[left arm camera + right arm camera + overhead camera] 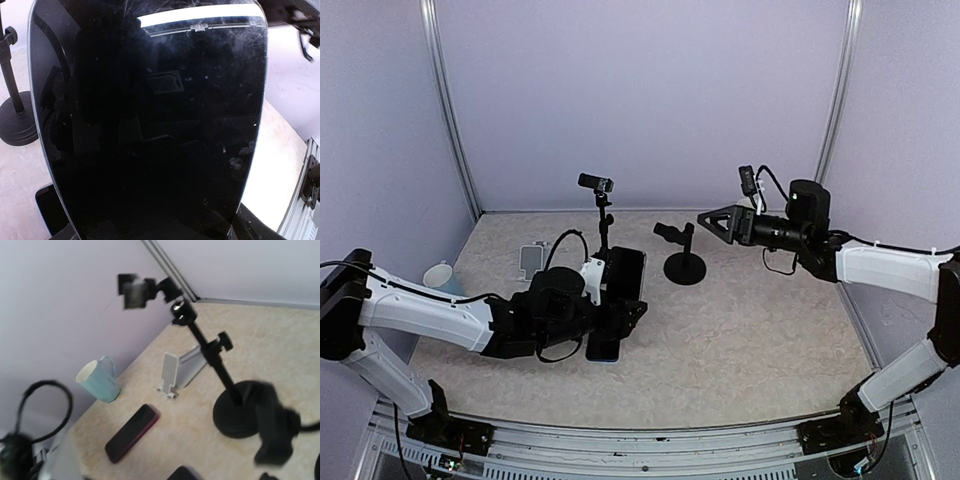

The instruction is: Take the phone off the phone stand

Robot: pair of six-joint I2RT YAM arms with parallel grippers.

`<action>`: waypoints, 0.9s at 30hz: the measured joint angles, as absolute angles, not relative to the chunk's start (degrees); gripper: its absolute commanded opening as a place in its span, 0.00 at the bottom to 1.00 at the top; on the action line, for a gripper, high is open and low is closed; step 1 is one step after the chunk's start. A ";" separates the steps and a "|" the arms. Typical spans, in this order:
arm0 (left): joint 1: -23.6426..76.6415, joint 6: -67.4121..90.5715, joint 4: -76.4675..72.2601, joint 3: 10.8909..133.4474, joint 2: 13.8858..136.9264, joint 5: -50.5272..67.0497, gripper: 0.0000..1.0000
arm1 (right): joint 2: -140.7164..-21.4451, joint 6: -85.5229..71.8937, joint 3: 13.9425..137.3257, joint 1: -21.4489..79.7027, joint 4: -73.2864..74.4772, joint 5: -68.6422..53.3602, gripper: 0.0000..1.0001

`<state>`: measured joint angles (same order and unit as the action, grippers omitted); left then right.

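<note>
My left gripper (620,308) is shut on the lower end of a black phone (626,272) and holds it upright above the table. The phone's dark glass (150,125) fills the left wrist view and hides my fingers. The silver phone stand (532,260) is empty to the left; it also shows in the right wrist view (172,372). My right gripper (703,218) hovers at the back right, its fingers wide open and holding nothing. Its fingers do not show in the right wrist view.
A dark phone (603,348) lies flat under my left gripper. A red phone (132,432) lies flat near the stand. A teal cup (438,274) stands at the left. A tall black clamp stand (603,215) and a short black stand (685,266) are behind.
</note>
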<state>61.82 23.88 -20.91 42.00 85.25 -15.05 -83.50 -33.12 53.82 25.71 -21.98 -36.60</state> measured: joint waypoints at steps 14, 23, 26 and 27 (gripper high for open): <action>64.66 27.27 -22.52 48.60 93.17 -18.44 0.07 | -70.48 -39.86 35.24 37.65 -22.57 -33.41 0.74; 66.04 27.24 -23.22 51.16 94.43 -18.39 0.07 | -73.47 -40.56 34.96 43.05 -25.30 -29.52 0.58; 66.65 27.22 -23.53 51.18 94.74 -18.37 0.07 | -75.29 -40.38 35.24 43.88 -25.61 -28.67 0.54; 66.83 27.24 -23.53 51.18 94.80 -18.37 0.07 | -75.83 -40.38 35.53 44.12 -25.58 -28.27 0.52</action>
<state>66.83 27.24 -23.53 51.18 94.80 -18.37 -75.83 -40.38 35.53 44.12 -25.58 -28.27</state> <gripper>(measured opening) 0.725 0.556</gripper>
